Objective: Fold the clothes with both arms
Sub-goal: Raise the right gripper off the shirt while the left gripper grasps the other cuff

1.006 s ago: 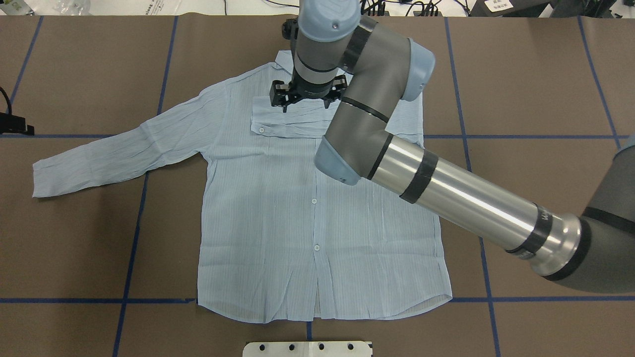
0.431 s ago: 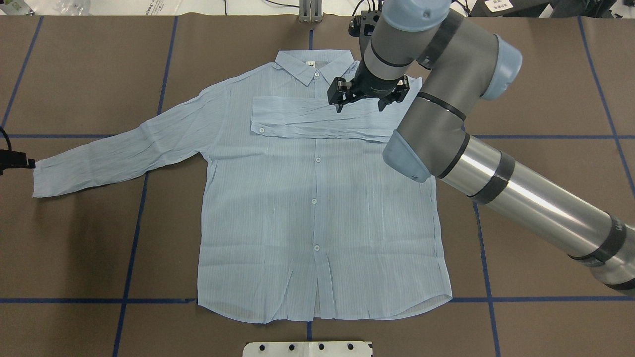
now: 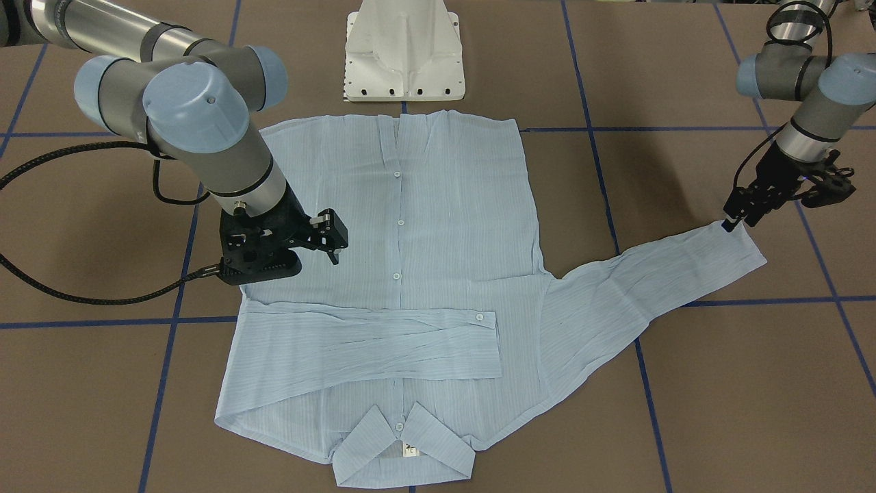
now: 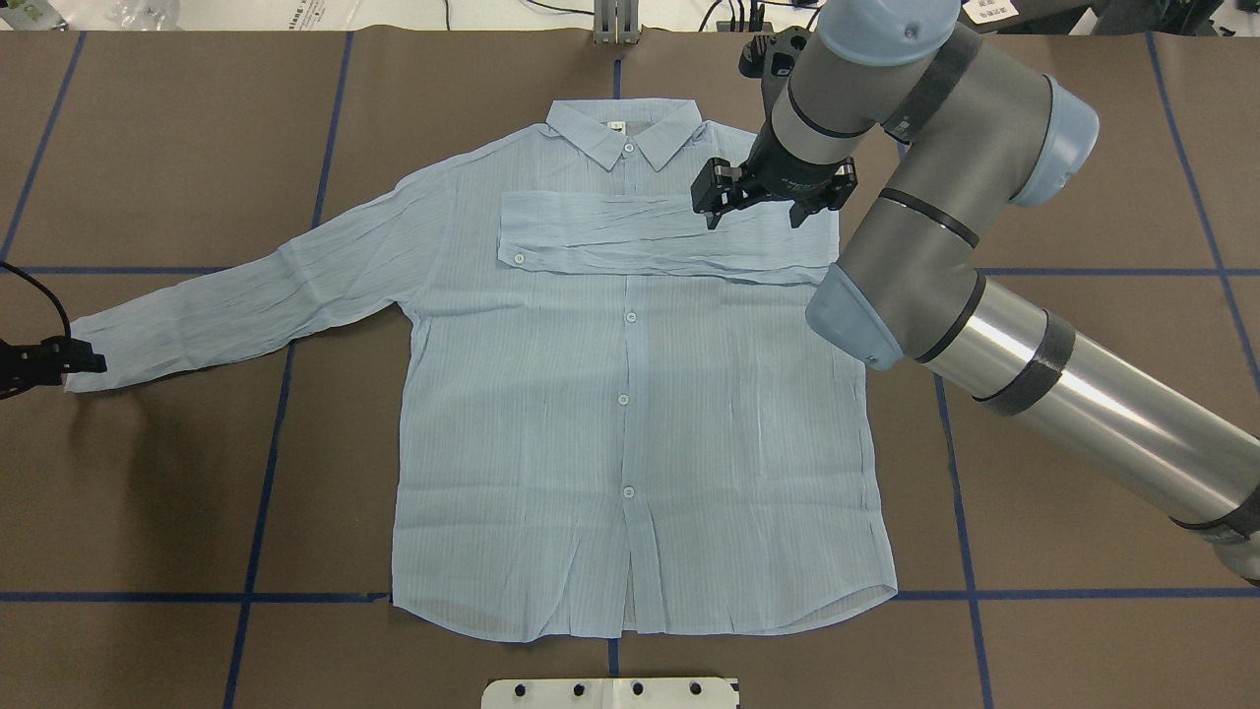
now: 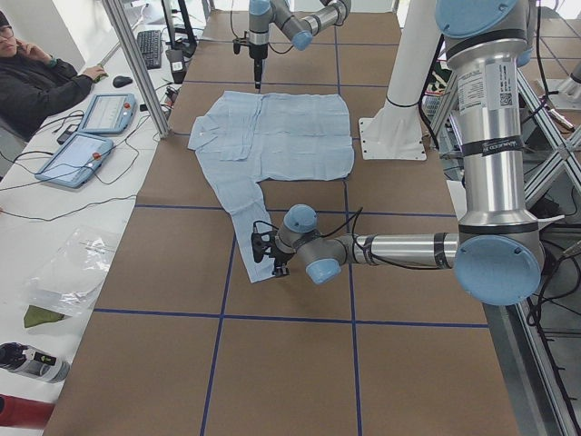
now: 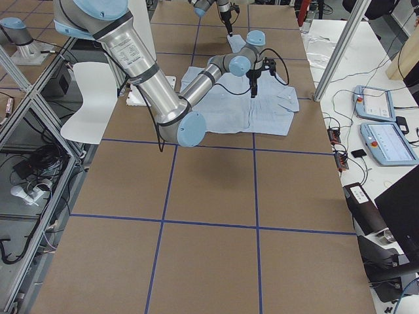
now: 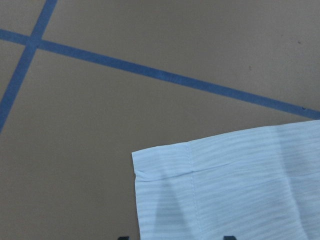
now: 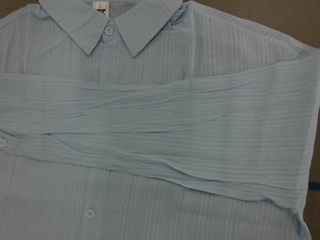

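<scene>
**A:** Which step is in hand? Largest item first.

**B:** The desk (image 4: 148, 492) is brown with blue tape lines. On it the shirt (image 4: 630, 414) lies flat, buttoned front up, with the hem on the robot's side of the collar (image 4: 625, 128). I judge the sleeve stage half done. The folded sleeve (image 4: 640, 236) lies across the chest just robot-side of the collar. The outstretched sleeve (image 4: 256, 295) runs well out from the collar on the robot's left.

**A:** And the arms?

**B:** The right arm (image 4: 1083, 404) hovers over the shoulder beside the collar. The right fingers (image 4: 711, 192) are spread and carry nothing. The left arm (image 3: 821, 103) is at the sleeve's end, well apart from the collar. My left wrist view shows the cuff (image 7: 165, 165) flat on the desk, with two tips apart at the bottom edge. So I read the left fingers (image 3: 736, 216) as released, not yet gripping.

**A:** What does the next move call for?

**B:** In my judgement: pinch the cuff, lift it, and carry it toward the collar. It should land across the chest beside the folded sleeve, without dragging the shirt's body.
</scene>
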Available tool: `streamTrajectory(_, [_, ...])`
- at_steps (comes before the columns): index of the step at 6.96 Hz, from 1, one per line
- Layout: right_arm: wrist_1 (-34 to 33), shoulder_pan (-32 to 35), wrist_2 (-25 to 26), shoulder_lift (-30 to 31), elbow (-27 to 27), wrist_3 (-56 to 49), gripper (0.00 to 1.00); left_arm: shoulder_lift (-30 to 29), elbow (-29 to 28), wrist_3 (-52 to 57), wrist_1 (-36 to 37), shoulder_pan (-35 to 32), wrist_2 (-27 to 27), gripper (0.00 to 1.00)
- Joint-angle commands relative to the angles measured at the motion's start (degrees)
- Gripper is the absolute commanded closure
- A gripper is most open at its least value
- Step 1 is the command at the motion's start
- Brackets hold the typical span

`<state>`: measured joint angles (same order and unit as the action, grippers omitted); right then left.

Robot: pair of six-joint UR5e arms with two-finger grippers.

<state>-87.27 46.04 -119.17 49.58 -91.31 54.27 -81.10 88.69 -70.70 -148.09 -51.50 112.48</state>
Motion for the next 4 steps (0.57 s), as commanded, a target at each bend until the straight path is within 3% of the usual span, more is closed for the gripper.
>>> streamTrajectory(1, [0.0,0.0,0.1,0.1,-0.1,0.1,0.0,0.8,0.0,-0.4,0.1,0.4,-1.0,0.43])
streamTrajectory(4, [0.0,-0.1,0.1,0.1,0.0,0.1,0.0,1.4,0.0,-0.4,0.2,0.4,-1.6,0.46])
